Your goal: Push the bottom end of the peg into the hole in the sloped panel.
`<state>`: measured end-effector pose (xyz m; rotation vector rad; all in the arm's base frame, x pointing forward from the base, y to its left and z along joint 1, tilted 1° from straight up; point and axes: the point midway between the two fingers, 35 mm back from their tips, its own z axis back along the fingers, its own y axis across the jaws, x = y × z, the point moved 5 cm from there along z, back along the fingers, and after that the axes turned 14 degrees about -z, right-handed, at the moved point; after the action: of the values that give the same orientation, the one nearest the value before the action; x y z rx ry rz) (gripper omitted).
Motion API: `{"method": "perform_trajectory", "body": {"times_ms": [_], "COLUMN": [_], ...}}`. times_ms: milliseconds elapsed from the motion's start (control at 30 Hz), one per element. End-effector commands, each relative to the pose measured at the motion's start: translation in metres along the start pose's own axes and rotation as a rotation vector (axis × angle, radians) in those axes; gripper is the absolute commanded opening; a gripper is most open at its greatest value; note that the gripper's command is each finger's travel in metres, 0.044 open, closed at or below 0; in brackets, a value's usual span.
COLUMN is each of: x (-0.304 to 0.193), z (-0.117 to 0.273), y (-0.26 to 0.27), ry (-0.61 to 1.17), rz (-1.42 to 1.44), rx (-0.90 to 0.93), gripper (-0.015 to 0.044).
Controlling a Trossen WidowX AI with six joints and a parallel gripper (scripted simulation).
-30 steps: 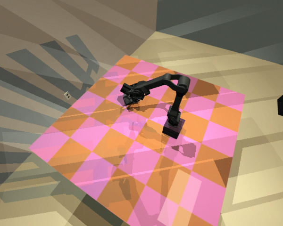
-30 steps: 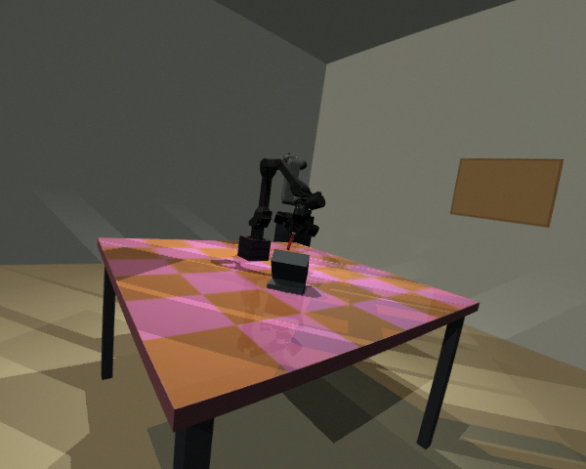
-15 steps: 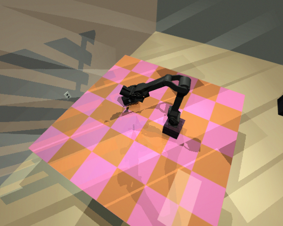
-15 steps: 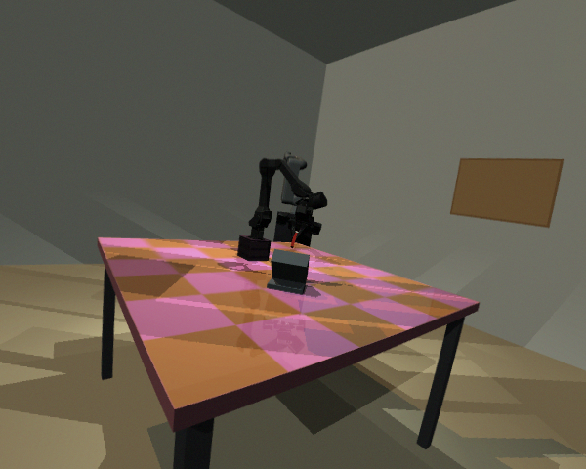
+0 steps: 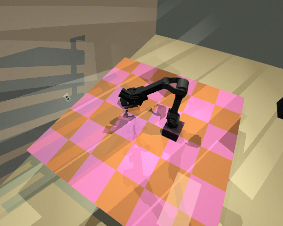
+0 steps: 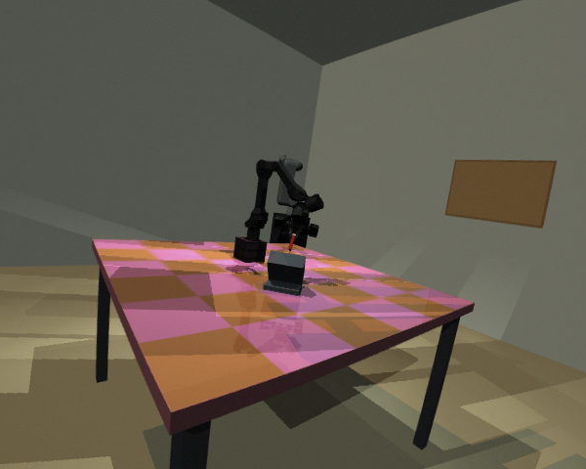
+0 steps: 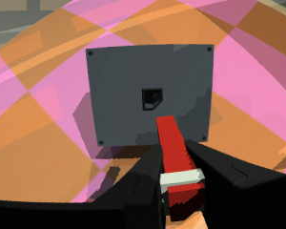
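My gripper (image 7: 173, 151) is shut on a red peg (image 7: 170, 134) (image 6: 291, 242) with a pale band. The peg's free end points toward the panel, above and apart from it, and shows below and a little right of the hole in the wrist view. The sloped grey panel (image 7: 119, 105) (image 6: 286, 270) has screws near its corners. Its hole (image 7: 152, 98) is dark and square-like with one corner cut off, at the lower right in the wrist view. In the top view the arm's wrist hides most of the panel, and the peg cannot be made out.
The panel stands on a low foot (image 6: 282, 288) on the pink and orange checkered table (image 5: 97, 172) (image 6: 192, 363). The arm's dark base block (image 5: 172, 131) (image 6: 249, 249) stands on the table behind the panel in the exterior view.
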<state>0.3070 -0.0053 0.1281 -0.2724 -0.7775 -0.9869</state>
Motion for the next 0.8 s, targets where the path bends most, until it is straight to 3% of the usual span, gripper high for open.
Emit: {"method": "perform_trajectory", "body": {"times_ms": [0,767], "x": [0.0,-0.002], "z": [-0.006,-0.03], "y": [0.0,0.004], "ry": [-0.013,-0.052], "rz": [-0.018,-0.09], "rx": [0.0,0.027], "gripper": [0.0,0.0]}}
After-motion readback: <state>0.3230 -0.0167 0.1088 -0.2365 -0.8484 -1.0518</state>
